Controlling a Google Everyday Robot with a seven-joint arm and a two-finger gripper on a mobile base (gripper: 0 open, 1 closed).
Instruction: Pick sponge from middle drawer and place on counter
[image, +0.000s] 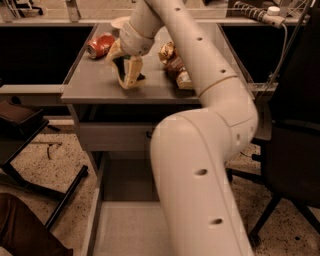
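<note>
You're at the placing step: your end effector (125, 75) grips the sponge (122, 67) low over the desk (90, 87) (middle drawer (125, 230) open below), so next you'd release and lift clear.

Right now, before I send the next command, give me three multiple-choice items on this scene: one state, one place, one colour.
1. How is the middle drawer?
A) pulled open
B) shut
C) taken off the cabinet

2. Where is the gripper?
A) inside the middle drawer
B) low over the counter
C) down at the floor

3. What colour is the can on the counter?
A) blue
B) green
C) red

Answers:
1 A, its flat floor juts out below the cabinet.
2 B, it sits between the can and the snack bag.
3 C, its body shows red.
</note>
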